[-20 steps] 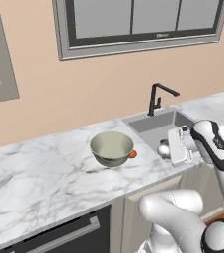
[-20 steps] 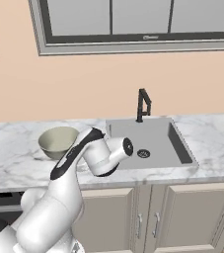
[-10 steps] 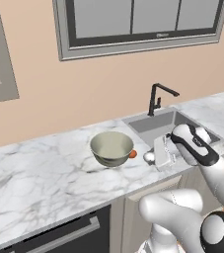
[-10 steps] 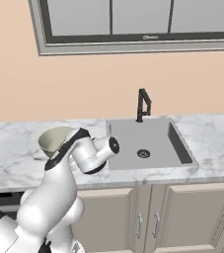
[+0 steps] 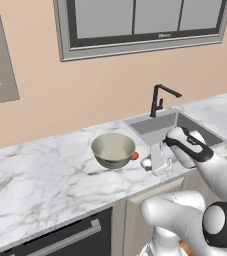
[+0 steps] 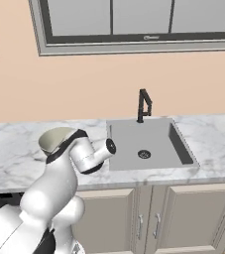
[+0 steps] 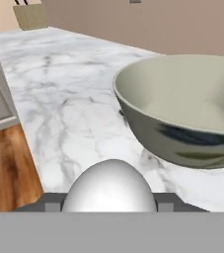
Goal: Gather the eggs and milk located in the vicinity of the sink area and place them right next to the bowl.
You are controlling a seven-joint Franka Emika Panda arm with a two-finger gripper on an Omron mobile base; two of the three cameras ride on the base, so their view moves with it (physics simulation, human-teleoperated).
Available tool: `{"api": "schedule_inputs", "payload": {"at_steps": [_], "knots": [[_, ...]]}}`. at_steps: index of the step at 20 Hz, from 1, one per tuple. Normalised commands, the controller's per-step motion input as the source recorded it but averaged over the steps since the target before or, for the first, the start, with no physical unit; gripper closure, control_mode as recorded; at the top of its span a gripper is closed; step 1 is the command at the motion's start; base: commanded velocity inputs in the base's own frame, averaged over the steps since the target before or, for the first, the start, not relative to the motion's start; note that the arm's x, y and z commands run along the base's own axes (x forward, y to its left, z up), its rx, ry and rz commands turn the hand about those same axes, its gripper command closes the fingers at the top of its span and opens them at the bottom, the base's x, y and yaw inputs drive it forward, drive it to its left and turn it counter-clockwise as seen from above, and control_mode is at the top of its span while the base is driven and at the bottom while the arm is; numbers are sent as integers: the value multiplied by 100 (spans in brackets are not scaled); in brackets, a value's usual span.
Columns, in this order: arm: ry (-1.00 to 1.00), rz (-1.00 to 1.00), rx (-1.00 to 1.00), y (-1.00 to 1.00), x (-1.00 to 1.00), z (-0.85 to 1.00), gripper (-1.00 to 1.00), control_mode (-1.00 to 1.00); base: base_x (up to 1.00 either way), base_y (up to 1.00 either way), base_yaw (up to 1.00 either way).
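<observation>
My claw (image 5: 150,162) is clamped narrow on the white egg (image 7: 109,185). In the hand view the egg sits square between the two tips, so the grip is centred and it shouldn't roll out. In the left base view the egg is low over the table (image 5: 45,185), just right of the bowl (image 5: 113,149). I can't tell whether it touches the marble yet.

Why here: the task wants the items right next to the bowl, not in it. I'm coming in level with the bowl's wall, not above the rim.

The orange-brown egg (image 5: 134,155) is already on the table against the bowl's right side. It also peeks in at the right edge of the hand view, near the bowl's base. I judge that half of the egg job is done. The white one is aimed at the gap just beside it, close but apart, so I don't knock it.

The sink (image 6: 146,144), with its black faucet (image 6: 143,104), is off to the right, basin bare apart from the drain. I can't spot the milk carton from here.

Next call: lower until the egg rests, then open slowly. It's an oval on smooth marble and it will wander if dropped.
</observation>
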Motion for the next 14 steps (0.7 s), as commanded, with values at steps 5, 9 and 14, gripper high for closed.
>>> {"api": "schedule_inputs", "payload": {"at_steps": [5, 9, 14], "knots": [[0, 0, 0, 0, 17, -8, 100, -100, 0, 0, 0], [0, -3, 0, 0, 29, -9, 100, -100, 0, 0, 0], [0, -7, 0, 0, 12, -14, 100, -100, 0, 0, 0]]}}
